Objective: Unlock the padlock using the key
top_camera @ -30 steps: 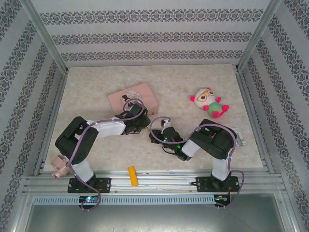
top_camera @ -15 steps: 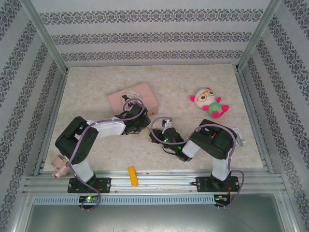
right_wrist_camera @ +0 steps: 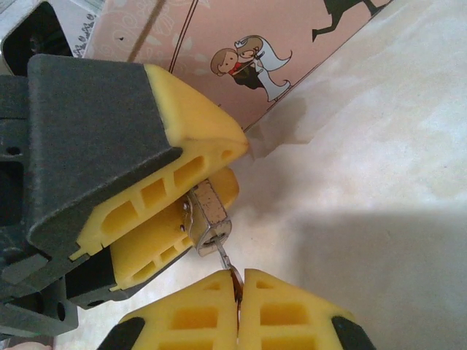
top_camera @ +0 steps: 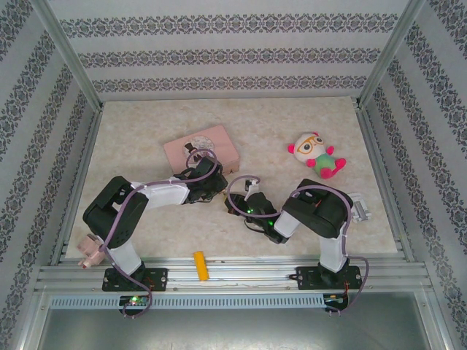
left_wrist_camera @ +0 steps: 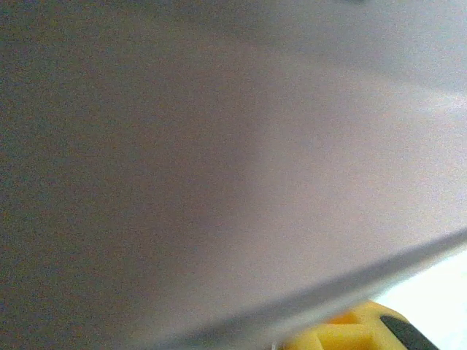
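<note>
The right tool [right_wrist_camera: 239,292] stays clenched on the key [right_wrist_camera: 230,271], whose tip meets the keyhole end of the padlock [right_wrist_camera: 208,219]. Over the last second the right arm's elbow [top_camera: 321,208] has swung slightly leftward while the tips held their place. That is likely a twist of the key in the lock. The left tool [right_wrist_camera: 235,166] grasps the padlock over the surface [right_wrist_camera: 379,182], near the pink tin [right_wrist_camera: 241,51]. The shackle is hidden.
</note>
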Controlling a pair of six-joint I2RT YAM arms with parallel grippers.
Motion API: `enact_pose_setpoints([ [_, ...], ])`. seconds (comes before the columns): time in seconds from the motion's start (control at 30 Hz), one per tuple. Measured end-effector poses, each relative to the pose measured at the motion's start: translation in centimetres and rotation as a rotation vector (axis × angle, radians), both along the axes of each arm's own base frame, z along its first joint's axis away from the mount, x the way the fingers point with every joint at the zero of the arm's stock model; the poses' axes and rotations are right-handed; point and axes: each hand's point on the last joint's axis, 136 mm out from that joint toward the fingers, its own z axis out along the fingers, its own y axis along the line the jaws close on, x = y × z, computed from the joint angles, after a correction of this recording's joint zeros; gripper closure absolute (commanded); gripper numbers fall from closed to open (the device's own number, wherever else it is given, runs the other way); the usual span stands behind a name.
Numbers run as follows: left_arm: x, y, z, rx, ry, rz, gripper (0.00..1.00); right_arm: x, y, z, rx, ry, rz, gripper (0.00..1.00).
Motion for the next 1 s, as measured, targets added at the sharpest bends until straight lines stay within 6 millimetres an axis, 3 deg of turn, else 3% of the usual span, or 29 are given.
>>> enact_pose_setpoints([
  [1.0, -0.08, 0.0, 0.07, -0.006, -0.001, 0.001, 0.78, -0.13, -0.12, -0.22, 0.038, 0.001, -0.008, 1.0],
])
